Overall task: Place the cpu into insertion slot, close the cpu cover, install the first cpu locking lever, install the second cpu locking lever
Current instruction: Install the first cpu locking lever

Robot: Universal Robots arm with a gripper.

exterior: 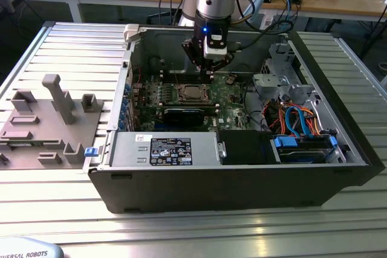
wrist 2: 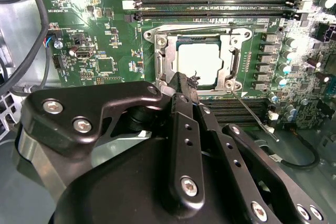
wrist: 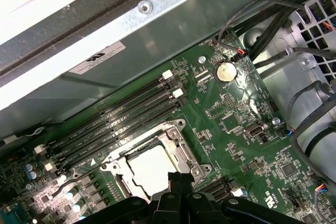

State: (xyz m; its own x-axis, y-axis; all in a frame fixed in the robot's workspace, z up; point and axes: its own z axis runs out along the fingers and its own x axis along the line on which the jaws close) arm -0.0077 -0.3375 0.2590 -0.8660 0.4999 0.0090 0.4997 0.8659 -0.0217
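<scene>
Over the middle of the green board (wrist 2: 113, 40), the end effector (wrist 2: 185, 80), fingers pressed together and empty, stands at the edge of the cpu cover (wrist 2: 168, 59); the cpu (wrist 2: 198, 64) sits just beyond.

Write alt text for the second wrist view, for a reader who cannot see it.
A black gripper reaches one edge of the square, silvery-rimmed insertion slot on a green circuit board. The flat silvery-grey square cpu lies inside, framed by the thin silvery metal cpu cover. A thin metal lever angles away from one corner.
</scene>
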